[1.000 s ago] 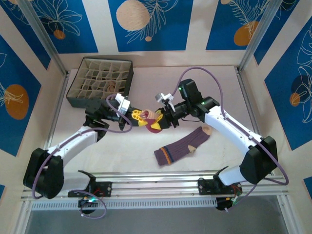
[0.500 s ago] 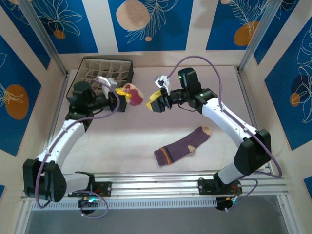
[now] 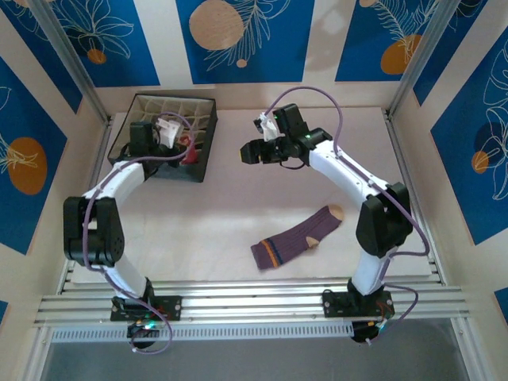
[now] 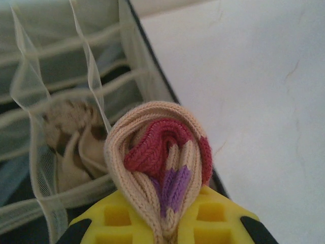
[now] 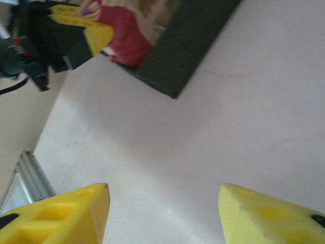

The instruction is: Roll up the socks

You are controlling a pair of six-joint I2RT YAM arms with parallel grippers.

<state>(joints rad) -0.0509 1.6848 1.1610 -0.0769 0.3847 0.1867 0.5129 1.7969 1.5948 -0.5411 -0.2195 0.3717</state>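
My left gripper (image 4: 162, 204) is shut on a rolled sock (image 4: 160, 152), cream with red and a bit of purple, squeezed between its yellow fingers. In the top view that roll (image 3: 190, 148) hangs over the right edge of the dark divided box (image 3: 202, 163). A brown-tan rolled sock (image 4: 71, 134) lies in a mesh compartment just below and left of it. A purple ribbed sock (image 3: 298, 236) with tan toe lies flat on the table, near centre right. My right gripper (image 3: 250, 152) stands open and empty above the bare table, right of the box, its fingers (image 5: 66, 218) wide apart.
The box (image 5: 188, 51) sits at the back left of the pale table (image 3: 238, 214), its mesh dividers (image 4: 91, 66) forming several cells. The cell metal frame posts stand at both back corners. The right wrist view also catches the left gripper (image 5: 89, 28) with the roll.
Both grippers were together on the rolled sock mid-table. The right gripper has let go and opened, moving back. The left arm has swung left and back, carrying the roll to the box.
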